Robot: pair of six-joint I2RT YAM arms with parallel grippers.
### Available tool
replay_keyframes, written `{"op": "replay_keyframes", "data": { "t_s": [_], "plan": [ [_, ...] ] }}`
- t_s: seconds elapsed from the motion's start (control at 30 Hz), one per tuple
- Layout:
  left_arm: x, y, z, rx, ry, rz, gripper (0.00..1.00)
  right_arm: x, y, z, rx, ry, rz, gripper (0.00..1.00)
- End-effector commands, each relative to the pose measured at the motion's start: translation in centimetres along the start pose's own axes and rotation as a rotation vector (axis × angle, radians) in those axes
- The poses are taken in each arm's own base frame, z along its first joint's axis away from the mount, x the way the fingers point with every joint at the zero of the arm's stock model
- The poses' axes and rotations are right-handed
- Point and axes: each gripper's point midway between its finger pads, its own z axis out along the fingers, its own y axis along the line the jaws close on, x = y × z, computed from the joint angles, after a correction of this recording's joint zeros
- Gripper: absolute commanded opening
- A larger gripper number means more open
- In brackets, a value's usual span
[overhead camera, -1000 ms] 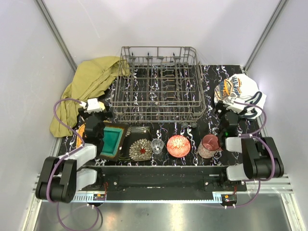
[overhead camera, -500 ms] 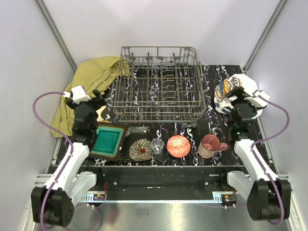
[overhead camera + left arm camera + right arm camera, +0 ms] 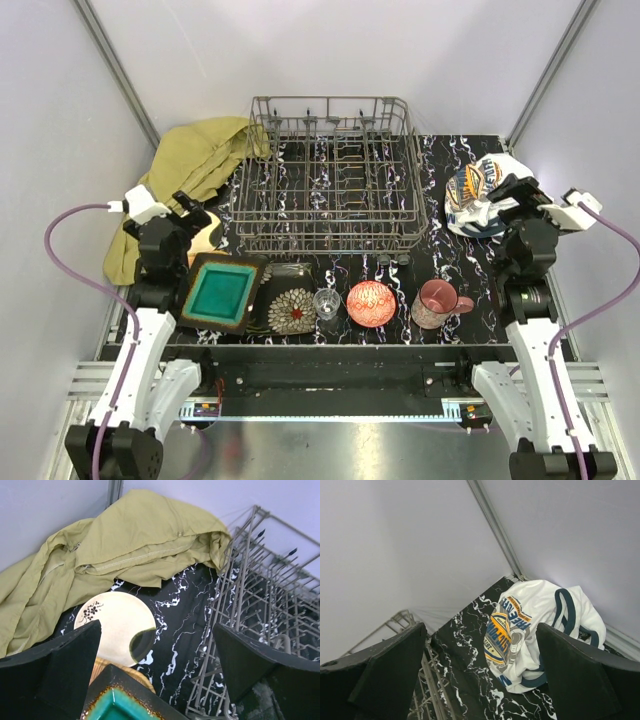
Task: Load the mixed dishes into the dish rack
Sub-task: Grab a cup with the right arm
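Note:
The grey wire dish rack (image 3: 335, 175) stands at the back middle and holds no dishes; its left side shows in the left wrist view (image 3: 260, 605). In front of it lie a teal square plate (image 3: 220, 292), a dark floral plate (image 3: 292, 311), a clear glass (image 3: 326, 303), a red bowl (image 3: 371, 303) and a pink cup (image 3: 437, 302). A cream round plate (image 3: 116, 626) and an orange plate's edge (image 3: 122, 671) lie by the teal plate (image 3: 117, 710). My left gripper (image 3: 192, 218) is open and empty above the cream plate. My right gripper (image 3: 508, 190) is open and empty, raised at the right.
An olive-yellow cloth (image 3: 185, 180) is heaped left of the rack, also in the left wrist view (image 3: 115, 545). A white printed cloth (image 3: 485, 195) lies at the back right, also in the right wrist view (image 3: 535, 630). Grey walls close the table in.
Both arms have risen from low folded poses and extended upward and outward. The dishes have not moved.

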Motion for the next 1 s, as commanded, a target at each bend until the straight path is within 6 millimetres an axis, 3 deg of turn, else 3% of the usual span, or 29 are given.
{"op": "replay_keyframes", "data": {
  "t_s": [0.0,0.13,0.2,0.27,0.3,0.33,0.4,0.53,0.57,0.6,0.77,0.87,0.9,0.97],
  "plan": [
    [-1.9,-0.6,-1.2,0.041,-0.048,-0.125,0.99,-2.3,-0.5,-1.7,0.009,-0.044,0.112,1.0],
    [-1.9,-0.8,-1.5,0.058,-0.038,-0.122,0.99,-2.8,-0.1,-2.2,-0.014,-0.026,0.088,1.0],
    [-1.8,-0.8,-1.6,0.053,-0.015,-0.116,0.99,-1.8,0.3,-2.0,-0.028,0.031,0.042,1.0],
    [-1.9,-1.2,-1.6,0.065,0.003,-0.102,0.99,-1.9,1.7,-1.8,-0.074,0.077,0.012,1.0],
    [-1.6,-1.3,-1.6,0.071,0.025,-0.07,0.99,-0.6,2.3,-2.1,-0.105,0.15,-0.008,1.0],
    [-1.2,-1.7,-1.6,0.096,0.05,-0.054,0.99,-1.4,3.2,-2.1,-0.122,0.161,0.0,1.0],
    [-1.1,-2.1,-1.7,0.109,0.082,-0.035,0.99,0.4,4.0,-1.9,-0.15,0.258,-0.025,1.0],
    [-1.1,-2.6,-2.0,0.13,0.115,-0.032,0.99,1.8,6.4,-2.7,-0.283,0.382,-0.075,1.0],
    [-0.7,-2.5,-2.2,0.128,0.132,-0.027,0.99,3.0,6.9,-2.8,-0.299,0.444,-0.077,1.0],
    [-0.8,-2.4,-2.4,0.126,0.132,-0.021,0.99,4.0,6.5,-3.3,-0.281,0.5,-0.082,1.0],
    [-0.4,-1.8,-3.4,0.113,0.146,-0.034,0.99,5.0,4.8,-5.5,-0.218,0.604,-0.057,1.0],
    [-0.1,-2.3,-3.9,0.144,0.16,-0.051,0.99,6.0,2.4,-7.4,-0.083,0.686,-0.009,0.95],
    [-0.1,-2.4,-4.0,0.155,0.163,-0.049,0.99,7.3,0.1,-9.3,0.026,0.781,-0.02,0.94],
    [0.3,-2.0,-3.9,0.138,0.168,-0.041,0.99,8.5,0.1,-11.7,0.035,0.897,0.025,0.9]
  ]
}}
